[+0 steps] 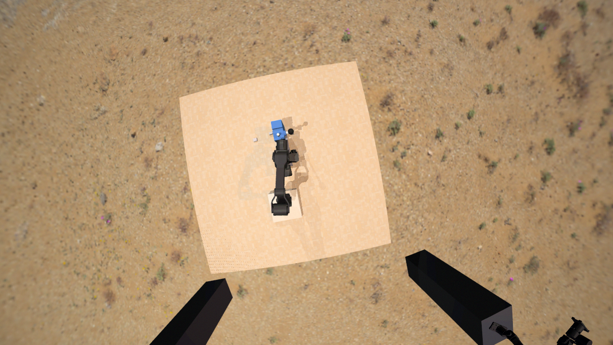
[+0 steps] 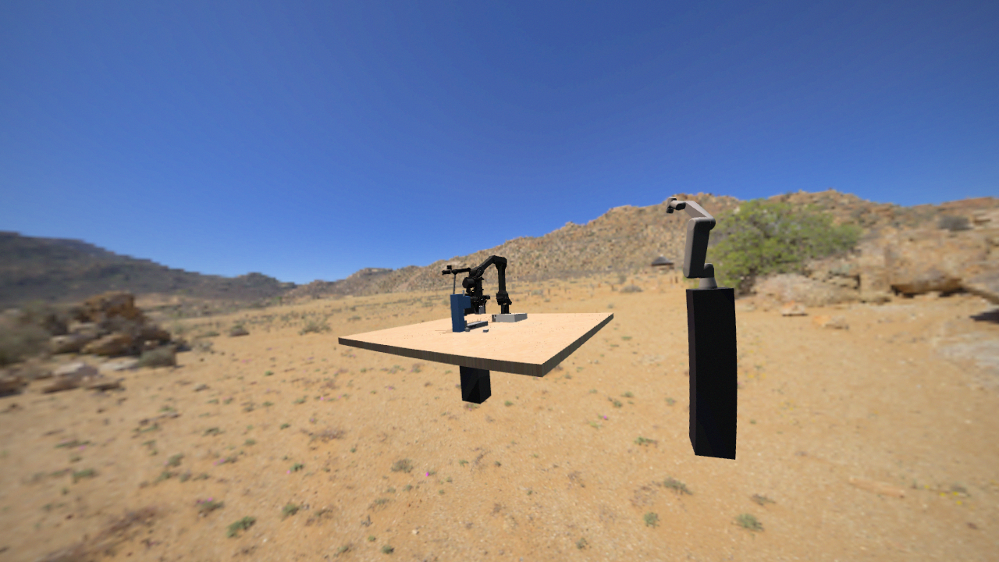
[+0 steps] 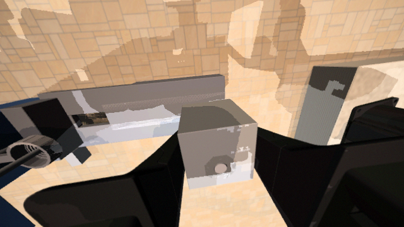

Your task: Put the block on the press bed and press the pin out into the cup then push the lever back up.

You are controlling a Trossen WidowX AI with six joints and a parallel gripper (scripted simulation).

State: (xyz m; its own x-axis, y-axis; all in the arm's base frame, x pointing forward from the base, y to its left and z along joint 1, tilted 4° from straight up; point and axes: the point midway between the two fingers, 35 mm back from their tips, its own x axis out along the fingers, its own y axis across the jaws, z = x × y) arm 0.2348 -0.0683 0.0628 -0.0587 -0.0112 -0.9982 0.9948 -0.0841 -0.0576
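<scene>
One table (image 1: 343,171) (image 2: 531,342) (image 3: 205,19) stands on open desert ground, with two black columns (image 1: 458,295) (image 1: 192,313) (image 2: 711,384) nearby in the top view, one of them in sight in the exterior view, topped by a separate arm (image 2: 696,244). On the table, one black robot arm (image 1: 279,176) (image 2: 501,282) rises from a single pale base (image 1: 295,214) (image 2: 513,318) (image 3: 319,116) and reaches toward one blue press (image 1: 278,128) (image 2: 458,313) (image 3: 11,208). The press has one long grey bed (image 2: 477,325) (image 3: 142,126) with one opening near its blue end, and one black knob (image 1: 290,131) beside its head. The arm's gripper (image 2: 479,304) (image 3: 210,128) is closed to a middling width on one grey block (image 3: 218,145), with one finger on each of two opposite sides. The block appears in front of the bed's free end in the wrist view, well apart from the blue end; whether it touches the bed cannot be told. One round pin (image 3: 220,168) shows in the block's face. One small pale piece (image 1: 255,139) (image 2: 485,330) lies on the table near the press.
</scene>
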